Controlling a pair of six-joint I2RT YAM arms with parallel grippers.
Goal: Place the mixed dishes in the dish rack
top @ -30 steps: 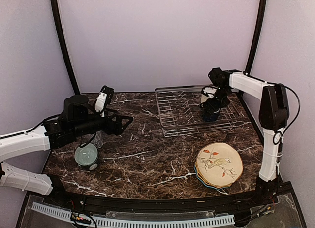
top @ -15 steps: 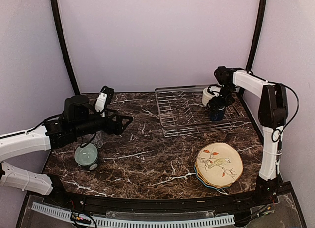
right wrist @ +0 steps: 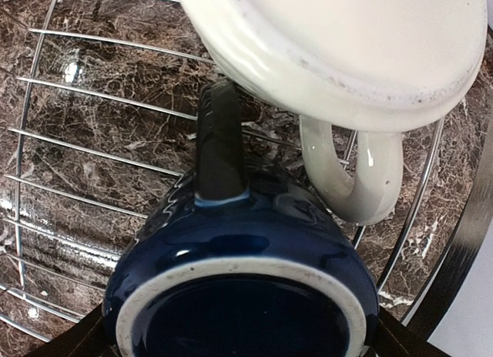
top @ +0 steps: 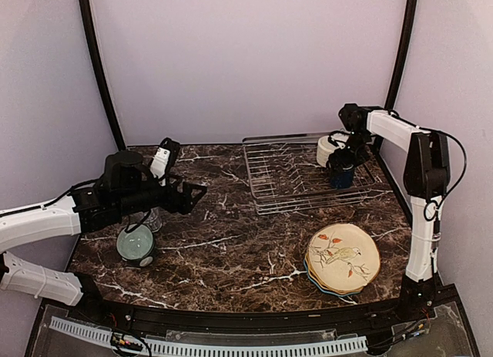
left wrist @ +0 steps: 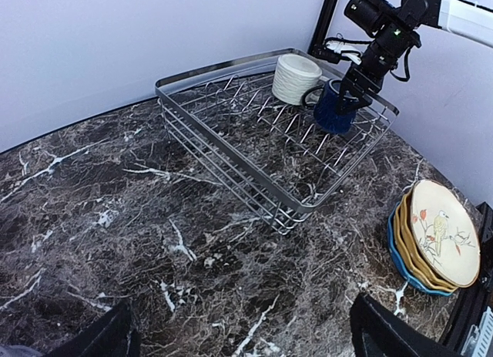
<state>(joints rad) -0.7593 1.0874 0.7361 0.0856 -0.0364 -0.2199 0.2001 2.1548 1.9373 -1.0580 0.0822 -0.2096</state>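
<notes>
Navy mug (right wrist: 246, 241) seemingly gripped by right end effector (right wrist: 235, 341).

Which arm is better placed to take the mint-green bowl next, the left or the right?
Left. The mint-green bowl sits on the left, close to the open, empty left gripper. The right gripper is far away, gripping the navy mug in the dish rack.

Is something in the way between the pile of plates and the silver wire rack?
Nothing visible. Only bare dark marble table lies between the stack of scalloped plates and the silver wire dish rack. The cream mug and navy mug sit in its far right corner.
</notes>
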